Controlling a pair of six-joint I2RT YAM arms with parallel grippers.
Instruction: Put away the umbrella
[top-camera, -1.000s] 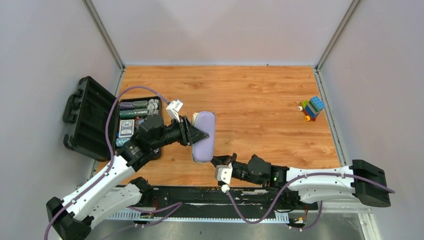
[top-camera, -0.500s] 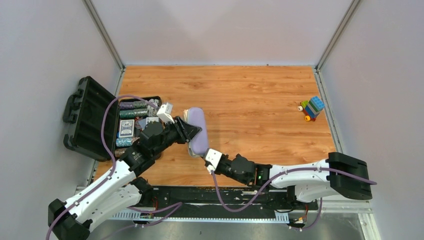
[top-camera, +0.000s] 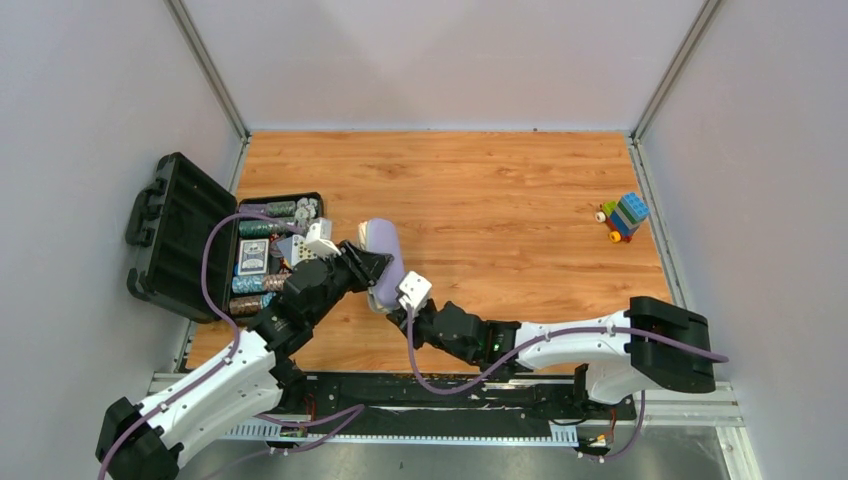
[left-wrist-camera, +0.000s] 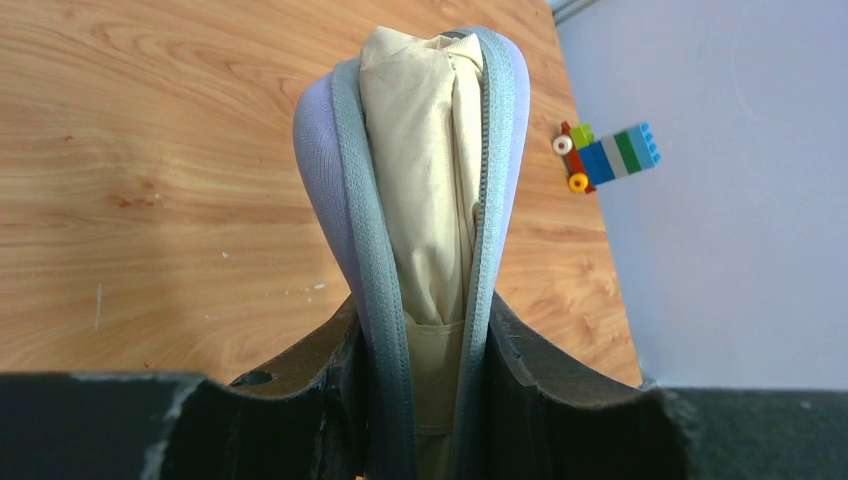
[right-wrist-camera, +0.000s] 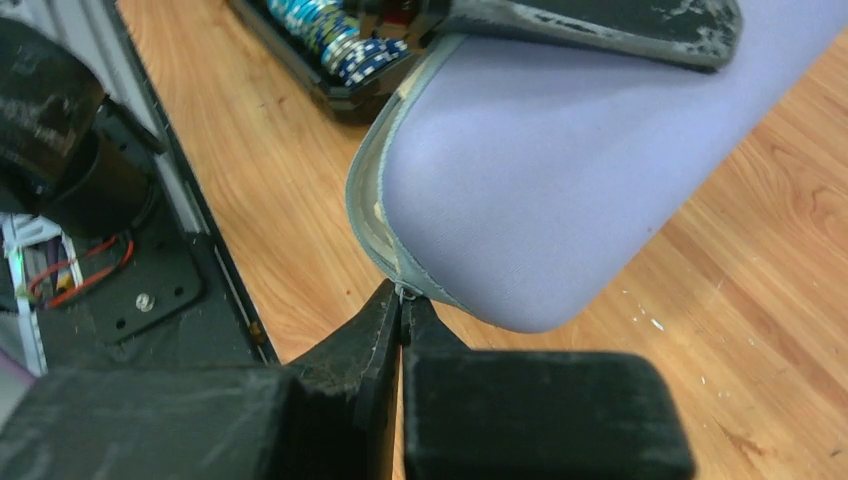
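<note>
The beige umbrella (left-wrist-camera: 430, 200) lies inside a lilac-grey oval case (left-wrist-camera: 325, 150), showing through the gap between its grey zipper edges. My left gripper (left-wrist-camera: 428, 340) is shut on the case (top-camera: 383, 258), one finger on each half, and holds it over the table's left side. My right gripper (right-wrist-camera: 403, 305) is shut on the small metal zipper pull (right-wrist-camera: 404, 293) at the case's (right-wrist-camera: 560, 180) near rounded end. In the top view the right gripper (top-camera: 392, 306) sits just below the case. The umbrella's shaft and handle are hidden.
An open black box (top-camera: 265, 255) with poker chips and cards lies at the left, its lid (top-camera: 175, 235) leaning on the wall. A toy of coloured blocks (top-camera: 622, 216) stands at the far right. The black base rail (top-camera: 450, 395) runs along the near edge.
The left arm has carried the case to the left. The right arm has swung left after it and now reaches the case's near end.
</note>
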